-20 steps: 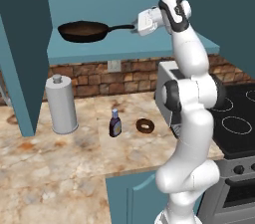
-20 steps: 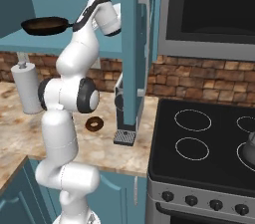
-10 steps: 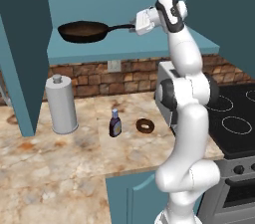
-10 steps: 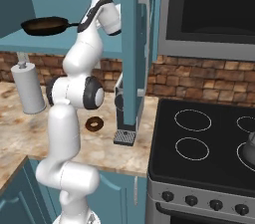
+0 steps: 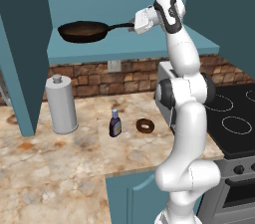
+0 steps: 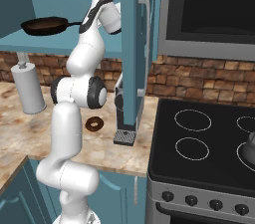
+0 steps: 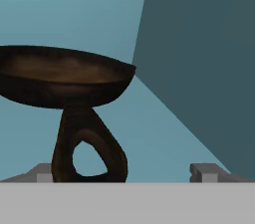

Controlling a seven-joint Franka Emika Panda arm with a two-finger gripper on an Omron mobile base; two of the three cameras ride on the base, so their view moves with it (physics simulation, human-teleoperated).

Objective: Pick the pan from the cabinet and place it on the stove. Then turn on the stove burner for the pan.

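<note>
The pan (image 5: 82,31) is a dark skillet with a brownish face, resting on the teal shelf of the cabinet (image 5: 149,49). Its long thin handle points right toward my gripper (image 5: 133,25). In the hand view the pan (image 7: 64,76) fills the left, and the looped end of its handle stands between my open fingertips (image 7: 206,172), close to the left one, with nothing clamped. From the right base view my gripper (image 6: 82,24) sits at the handle's end of the pan (image 6: 45,25). The stove (image 6: 209,138) lies to the right, black glass with white rings.
On the counter stand a grey cylinder (image 5: 61,104), a small bottle (image 5: 115,123) and a brown ring (image 5: 145,126). An open cabinet door (image 6: 129,44) hangs beside my arm. A kettle (image 6: 250,146) sits on the stove's right; knobs (image 6: 191,199) line its front; a microwave (image 6: 214,9) hangs above.
My hand has edged slightly toward the pan's handle. The jaws have stayed open and the pan has not moved.
</note>
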